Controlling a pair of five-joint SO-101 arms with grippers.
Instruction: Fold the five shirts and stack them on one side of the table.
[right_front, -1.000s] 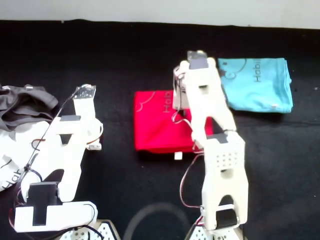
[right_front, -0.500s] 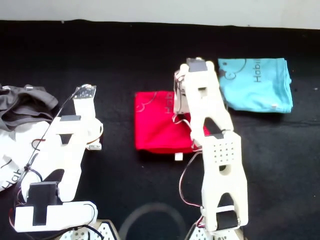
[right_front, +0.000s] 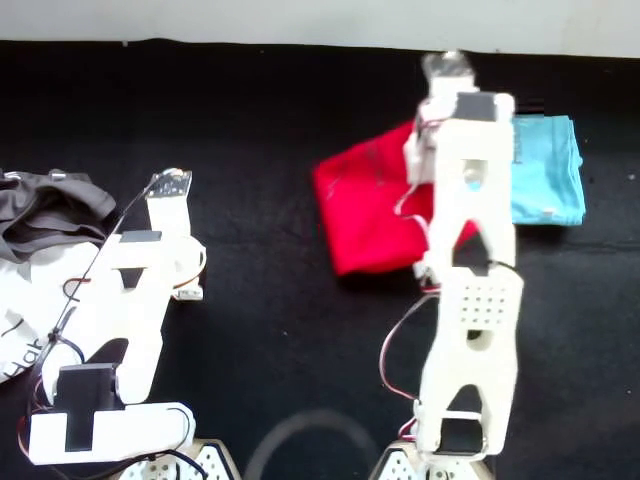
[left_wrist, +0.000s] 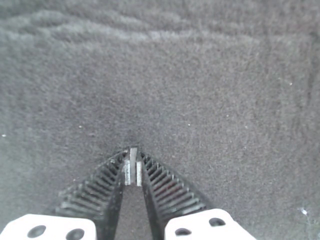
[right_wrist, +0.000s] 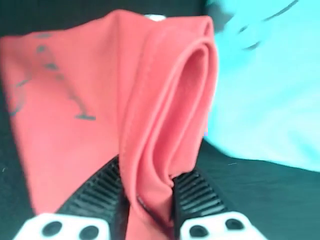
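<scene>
1. My right gripper (right_wrist: 150, 172) is clamped tight on the red shirt (right_wrist: 75, 100). A thick folded edge of the shirt bunches up between its two black fingers (right_wrist: 100, 192).
2. From the high view, the red shirt (right_front: 370, 215) lies a bit right of the middle of the table. It sits crooked, with one corner pointing toward the far side. My right arm (right_front: 465, 300) reaches out over it and hides part of it.
3. The turquoise shirt (right_front: 550, 170) is folded flat at the far right of the table. The red shirt is just beside it, on its left. I cannot tell if the two shirts touch.
4. My left gripper (left_wrist: 131, 167) has its jaws closed with nothing between them, and the tips meet. It hangs over the bare black cloth (left_wrist: 175, 75) that covers the table.
5. In the high view, my left arm (right_front: 130, 290) is on the left side. The left gripper (right_front: 170, 185) is near the grey shirt (right_front: 50, 205) but apart from it.
6. The grey shirt is a crumpled heap at the left edge of the table. A white shirt (right_front: 20, 290) lies right next to it, closer to me, and it is not folded.
</scene>
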